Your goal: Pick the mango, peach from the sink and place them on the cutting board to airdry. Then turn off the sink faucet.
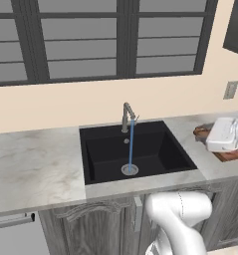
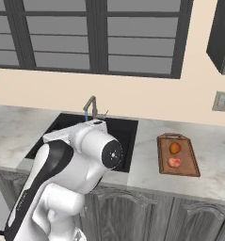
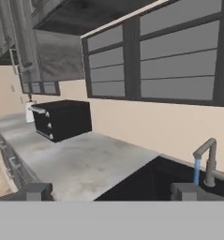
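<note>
Resting on the flat reddish-brown wooden cutting board with its darker raised rim (image 2: 178,155), on the pale marble counter (image 1: 33,164) to the right of the basin, are both fruits: the small orange mango with a yellowish tint (image 2: 175,148) at the far end and the small pinkish-red peach (image 2: 173,162) just nearer, close together but seemingly not touching. The fruit-moving part of the job looks finished.

The deep matte-black sink (image 1: 155,149) holds no fruit in the left base view; its round steel drain (image 1: 130,170) lies bare on the floor of the basin. What is left is the tap: a blue stream of water (image 1: 131,142) runs from the short angled spout of the slim grey metal sink faucet (image 1: 126,117) down onto the drain, so the faucet is not yet shut off.

The two-finger gripper (image 3: 108,191) has its dark tips spread wide at the bottom of the hand view, released and carrying nothing. Seen from the hand, it looks along the counter, with the faucet and its stream to the right and a black boxy appliance (image 3: 62,119) far down the counter to the left. Judging from this, the remaining step is to reach the faucet's handle and close it.
</note>
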{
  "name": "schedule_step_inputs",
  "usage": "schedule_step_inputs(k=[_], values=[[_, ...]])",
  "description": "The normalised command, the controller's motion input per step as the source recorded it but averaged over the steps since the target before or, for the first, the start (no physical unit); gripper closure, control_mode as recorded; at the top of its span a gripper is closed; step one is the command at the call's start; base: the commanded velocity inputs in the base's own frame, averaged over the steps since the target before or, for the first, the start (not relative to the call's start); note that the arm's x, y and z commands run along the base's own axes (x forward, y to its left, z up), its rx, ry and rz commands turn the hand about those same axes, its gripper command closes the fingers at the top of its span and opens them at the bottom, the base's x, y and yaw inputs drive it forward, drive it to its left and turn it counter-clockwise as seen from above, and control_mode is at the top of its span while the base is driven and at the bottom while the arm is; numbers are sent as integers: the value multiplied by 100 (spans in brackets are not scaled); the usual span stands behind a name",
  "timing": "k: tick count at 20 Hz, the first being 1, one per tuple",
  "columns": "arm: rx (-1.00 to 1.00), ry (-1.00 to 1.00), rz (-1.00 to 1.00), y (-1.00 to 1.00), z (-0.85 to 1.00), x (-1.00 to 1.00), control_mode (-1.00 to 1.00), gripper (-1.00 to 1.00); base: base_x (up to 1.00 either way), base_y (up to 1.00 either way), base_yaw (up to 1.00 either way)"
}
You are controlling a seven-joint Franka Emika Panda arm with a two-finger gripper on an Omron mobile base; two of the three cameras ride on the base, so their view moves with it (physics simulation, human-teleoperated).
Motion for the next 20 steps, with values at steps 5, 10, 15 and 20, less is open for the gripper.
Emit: schedule_step_inputs(k=[5,10,15,20], values=[[-2,-4,10,0,0,54,-100,-100,0,0,0],[-9,5,6,1,-12,50,-100,-100,0,0,0],[-4,3,3,-3,-31,56,-100,-100,0,0,0],[0,0,5,-2,-31,40,-100,-100,0,0,0]])
